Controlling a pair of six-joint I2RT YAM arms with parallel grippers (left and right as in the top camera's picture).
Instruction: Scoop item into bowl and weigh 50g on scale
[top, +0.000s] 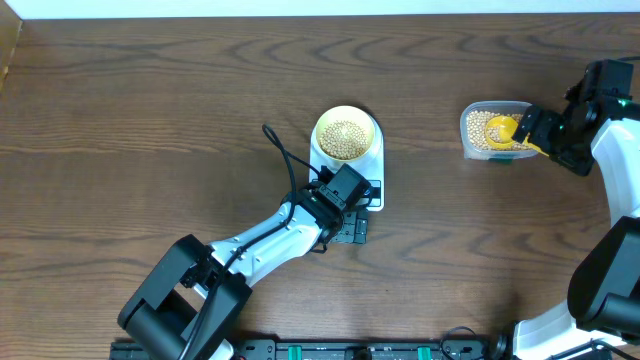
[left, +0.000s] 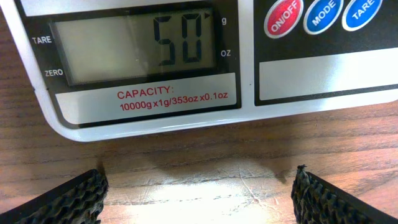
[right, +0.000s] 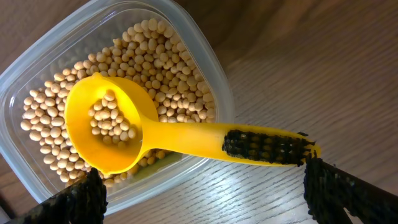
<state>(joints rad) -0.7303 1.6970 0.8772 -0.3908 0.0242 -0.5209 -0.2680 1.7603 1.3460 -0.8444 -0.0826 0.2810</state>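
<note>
The bowl (top: 319, 133) of beans (top: 346, 139) sat on the scale (left: 155, 115), which read 50 g. The left fingers (left: 68, 199) stood apart, empty, before it above the bench (left: 199, 152). The right fingers (right: 348, 193) gaped beside the tub (right: 214, 74); the handle tip of the scoop (right: 186, 140) perhaps touched one.

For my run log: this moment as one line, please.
scale 50 g; bowl with beans on scale; scoop in tub; left gripper open; right gripper open

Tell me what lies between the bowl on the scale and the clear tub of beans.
Nothing but bare wooden tabletop; the overhead view shows bowl and tub apart.
</note>
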